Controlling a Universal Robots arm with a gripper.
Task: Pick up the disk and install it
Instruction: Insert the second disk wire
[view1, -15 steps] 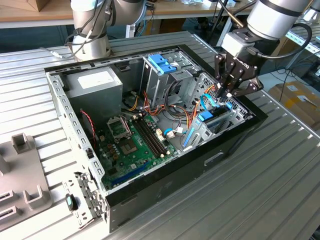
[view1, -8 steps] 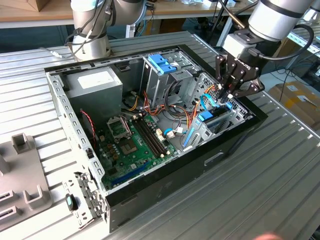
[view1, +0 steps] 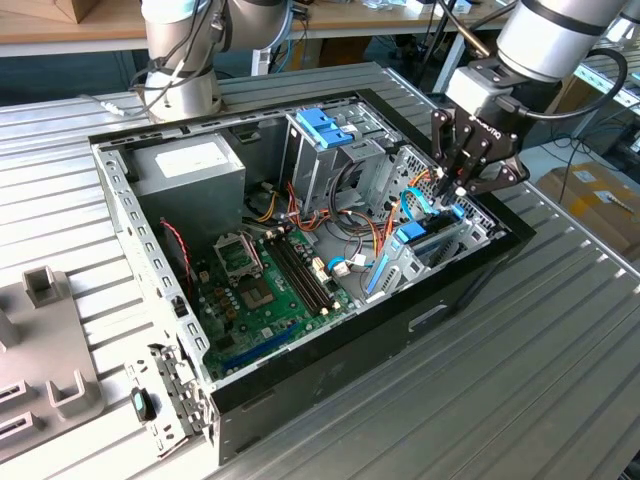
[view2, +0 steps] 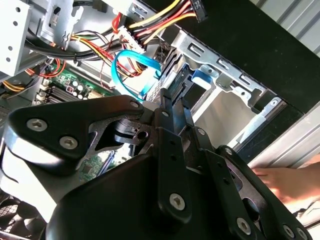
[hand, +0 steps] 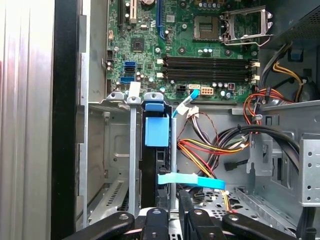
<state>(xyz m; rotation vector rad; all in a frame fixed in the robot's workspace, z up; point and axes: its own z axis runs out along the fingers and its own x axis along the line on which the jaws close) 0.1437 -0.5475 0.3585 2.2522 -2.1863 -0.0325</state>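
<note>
An open black desktop computer case (view1: 120, 200) lies on its side on a ribbed grey metal table (view1: 540, 380), its green motherboard (view1: 255, 290) exposed, as the robot arm's black gripper (view1: 455, 188) hangs over the drive bay at the exterior view's right

The disk (view1: 425, 240), a flat black drive with blue plastic carrier parts, stands on edge inside that bay between bare metal rails, well apart from the blue plastic bracket (view1: 325, 125) atop the upright metal drive cage

In the first wrist view the gripper (hand: 172, 220) sits right at the near end of the disk (hand: 156, 132), in line with it; whether it is clamped on the carrier or merely resting against it cannot be told

A flat light-blue data cable (hand: 192, 181) crosses just beside the disk, next to a tangle of red, yellow and black power leads

Seating looks to be the step in hand, and doing it well likely means keeping the disk square to the rails, pressing straight along the slot, and keeping the blue cable out of the gap

The white label on the grey power supply (view1: 190, 165) and the white lettering on the gripper's body are too small to make out

A person's hand (view2: 285, 180) rests near the case in the second wrist view
</note>
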